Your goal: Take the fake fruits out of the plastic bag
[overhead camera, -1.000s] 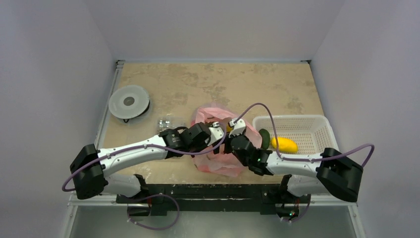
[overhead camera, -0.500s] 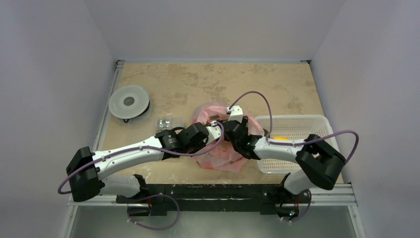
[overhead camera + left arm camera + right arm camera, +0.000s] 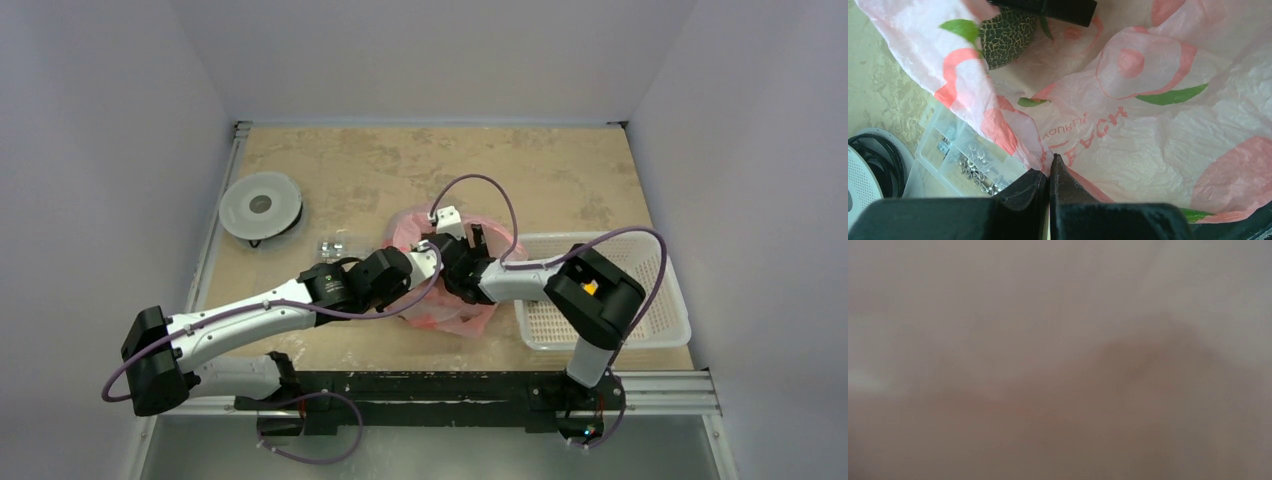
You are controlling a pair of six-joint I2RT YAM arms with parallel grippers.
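Pinching the limp bag [image 3: 1148, 125] by its rim, left gripper [image 3: 1049, 161] clamps thin film; right gripper [image 3: 468, 243], jaws wide, should span the light, rough fruit [image 3: 1005, 37] across its middle.

**Pink plastic bag [image 3: 1158, 125] pinched in your left end effector [image 3: 1049, 172], one green fruit [image 3: 1007, 39] inside**

You're looking at thin, crinkled, translucent pink film printed with peach shapes, green leaves and red lettering that reads mirrored. It lies slumped on the worktop, with one fold clamped between the closed tips of that end effector and the rest spreading ahead and to the right of them. The fruit is dark green with a pale netted skin. It sits in the bag's hollow, well ahead and a little left of the tips, its left side veiled by a flap of film.
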